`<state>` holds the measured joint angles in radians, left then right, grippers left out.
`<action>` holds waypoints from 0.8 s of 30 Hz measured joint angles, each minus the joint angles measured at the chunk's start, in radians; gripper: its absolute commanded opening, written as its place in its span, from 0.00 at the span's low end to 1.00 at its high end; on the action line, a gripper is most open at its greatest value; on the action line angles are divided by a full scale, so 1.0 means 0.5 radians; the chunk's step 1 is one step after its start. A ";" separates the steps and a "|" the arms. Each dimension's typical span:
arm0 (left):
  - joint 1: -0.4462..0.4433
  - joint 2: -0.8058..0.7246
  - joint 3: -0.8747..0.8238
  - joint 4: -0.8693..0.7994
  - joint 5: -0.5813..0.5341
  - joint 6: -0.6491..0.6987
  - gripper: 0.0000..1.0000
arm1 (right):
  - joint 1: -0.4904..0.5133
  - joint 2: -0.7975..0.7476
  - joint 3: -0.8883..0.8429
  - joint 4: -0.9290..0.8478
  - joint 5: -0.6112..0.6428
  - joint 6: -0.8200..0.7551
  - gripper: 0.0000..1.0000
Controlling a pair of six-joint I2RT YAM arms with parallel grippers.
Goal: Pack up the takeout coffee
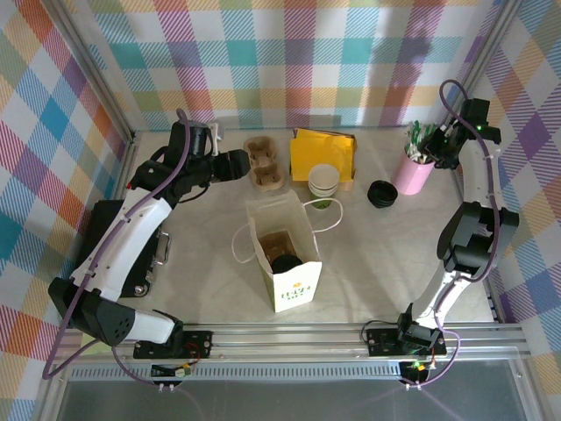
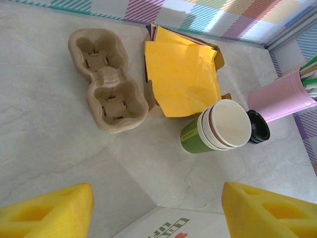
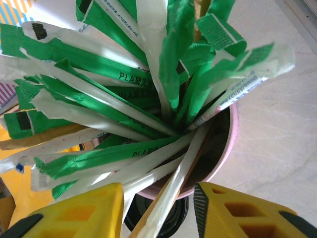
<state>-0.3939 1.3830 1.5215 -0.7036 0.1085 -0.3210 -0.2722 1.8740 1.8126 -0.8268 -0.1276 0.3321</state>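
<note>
Black-lidded paper coffee cup (image 1: pixel 285 261) stands in white paper bag (image 1: pixel 296 289).
Our spread left gripper (image 2: pixel 157 208) is nearer than our spread right gripper (image 3: pixel 158 213).

Cloth in a pastel plaid of pink, blue, yellow, green and orange closes the workspace on three sides: a back wall (image 1: pixel 289 61), a left wall (image 1: pixel 44 132) and a right wall (image 1: pixel 535 132). Bare aluminium posts (image 1: pixel 98 79) slant up at the two far corners where the cloth panels meet. The tabletop (image 1: pixel 202 289) is a pale cream surface with faint grey marbling. An aluminium rail (image 1: pixel 298 335) runs along its near edge, and a flat grey panel (image 1: pixel 289 386) lies below that. The light is bright and even, shadows on the table are soft, and a darker patch shows on the back wall right of centre.
</note>
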 measured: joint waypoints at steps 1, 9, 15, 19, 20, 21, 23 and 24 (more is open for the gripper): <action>0.000 0.000 0.000 0.000 0.005 0.000 0.69 | 0.000 0.008 0.007 -0.002 -0.004 0.000 0.39; 0.000 0.000 0.000 0.000 0.014 -0.001 0.69 | 0.000 0.019 0.030 -0.010 -0.010 -0.001 0.29; 0.000 0.000 0.000 0.000 0.030 -0.007 0.69 | 0.000 0.005 0.030 -0.024 0.012 -0.012 0.16; 0.000 0.000 0.000 0.000 0.047 -0.009 0.69 | 0.000 -0.055 0.030 -0.054 0.040 -0.016 0.08; 0.000 0.000 0.000 0.000 0.053 -0.010 0.69 | 0.000 -0.079 0.032 -0.066 0.046 -0.017 0.07; 0.000 0.000 0.000 0.000 0.057 -0.014 0.69 | 0.000 -0.098 0.035 -0.076 0.053 -0.016 0.07; 0.000 -0.001 0.000 0.000 0.065 -0.015 0.69 | 0.000 -0.147 0.059 -0.110 0.066 -0.016 0.06; 0.000 -0.001 0.000 0.000 0.067 -0.016 0.69 | 0.000 -0.179 0.075 -0.127 0.075 -0.017 0.05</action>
<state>-0.3939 1.3827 1.5215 -0.7036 0.1421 -0.3290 -0.2722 1.7847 1.8500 -0.8906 -0.0902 0.3237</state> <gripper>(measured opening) 0.688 0.072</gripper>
